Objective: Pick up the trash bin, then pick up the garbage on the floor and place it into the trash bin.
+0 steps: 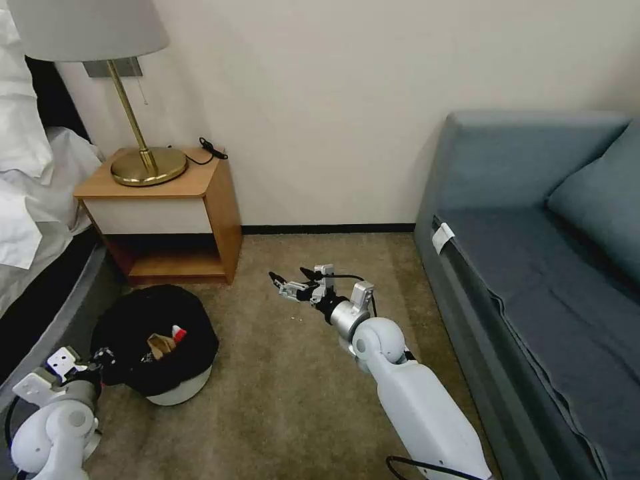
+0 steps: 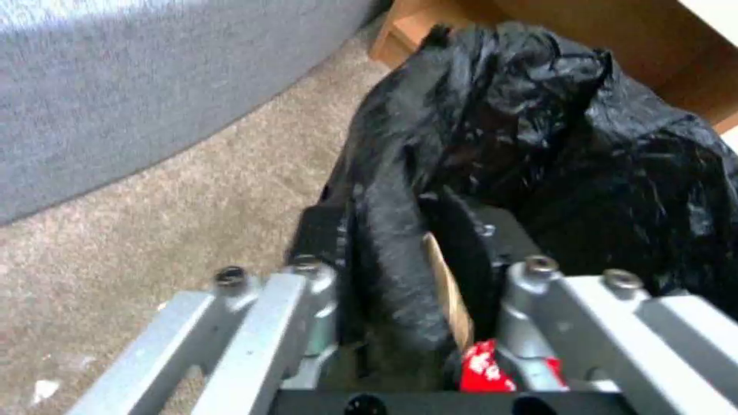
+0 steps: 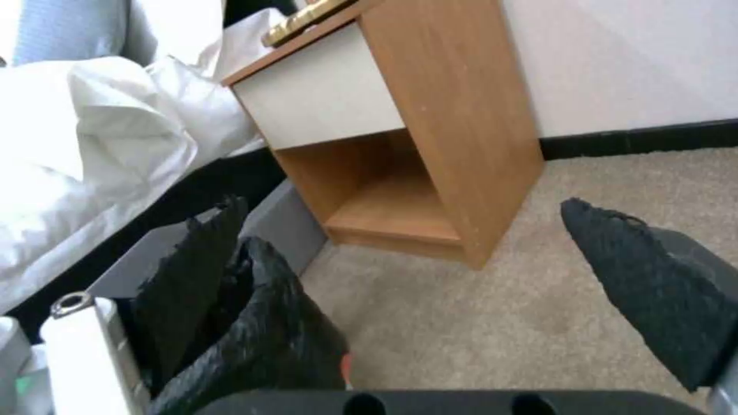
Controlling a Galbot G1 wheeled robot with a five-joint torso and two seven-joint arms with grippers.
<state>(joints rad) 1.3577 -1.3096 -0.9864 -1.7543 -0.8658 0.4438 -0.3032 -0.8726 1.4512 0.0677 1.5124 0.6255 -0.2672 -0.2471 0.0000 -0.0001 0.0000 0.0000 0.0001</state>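
Trash bin (image 1: 155,350): stands on the carpet (image 1: 280,373) in front of the nightstand (image 1: 167,213) and beside the bed (image 1: 40,293). The white wall shows at its base, and the black bag (image 2: 553,150) drapes over the rim.

Left gripper (image 1: 100,363): sits at the bin's near-left rim. In the left wrist view its fingers (image 2: 323,242) straddle a fold of bag and rim, partly open and opening. The bin lies directly ahead of this claw, touching it.

Right gripper (image 1: 293,283): hovers over bare carpet, well apart from the bin, which lies to its left and a little nearer the robot. Its pads (image 3: 654,282) stand spread apart, with nothing between them.

Contents of bin: crumpled tan paper (image 1: 159,345) and a red-and-white wrapper (image 1: 178,333) lie inside, near the middle. The wrapper shows red low between the left fingers in the wrist view.

Judgement: the left arm is nearer and is at the bin. No loose litter can be made out on the carpet around the right claw, only pale specks too small to identify.
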